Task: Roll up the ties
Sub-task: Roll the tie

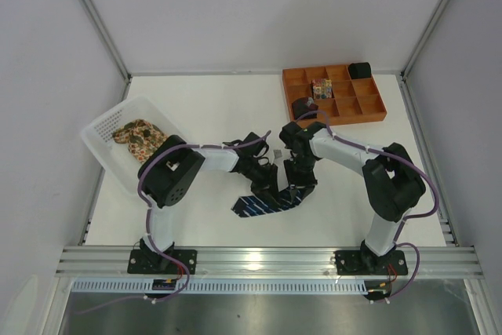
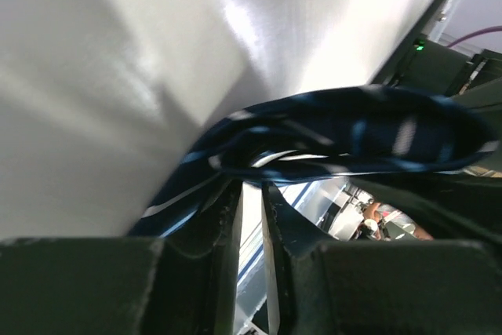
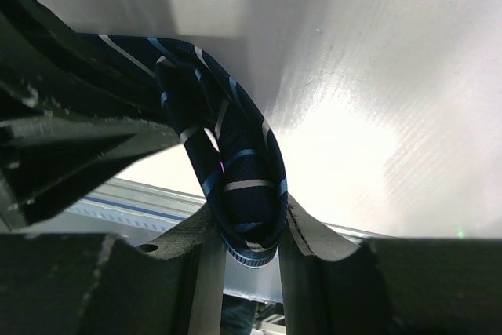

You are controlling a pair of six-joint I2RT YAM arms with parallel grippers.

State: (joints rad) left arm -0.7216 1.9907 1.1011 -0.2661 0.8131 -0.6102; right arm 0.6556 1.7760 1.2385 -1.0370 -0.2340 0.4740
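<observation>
The navy tie (image 1: 263, 204) lies near the middle of the desk (image 1: 212, 107), between the two arms, its broad striped end spread flat on the surface toward the near edge and its narrower length rising into the two sets of jaws just above it. In the right wrist view the navy tie (image 3: 243, 186) is doubled into a loop that drops down between the fingers (image 3: 200, 272), and the right jaws are clamped on that fold, fabric filling the gap between them. In the left wrist view the navy tie (image 2: 353, 127) curves across just past the fingers (image 2: 223, 225). The left jaws stand close together with a thin slit of light between them, and the cloth crosses their tips, but I cannot tell whether they pinch it or merely sit against it. The left arm (image 1: 212, 158) and the right arm (image 1: 345, 151) reach in from either side, so both sets of jaws meet over the tie. The floral tie (image 1: 140, 137) lies bunched inside the white basket (image 1: 125, 111) at the left of the desk, well apart from the navy one. At the far right sits the orange tray (image 1: 357, 118), with a small patterned roll (image 1: 320, 88) in one compartment and a dark roll (image 1: 359, 70) at its far corner
</observation>
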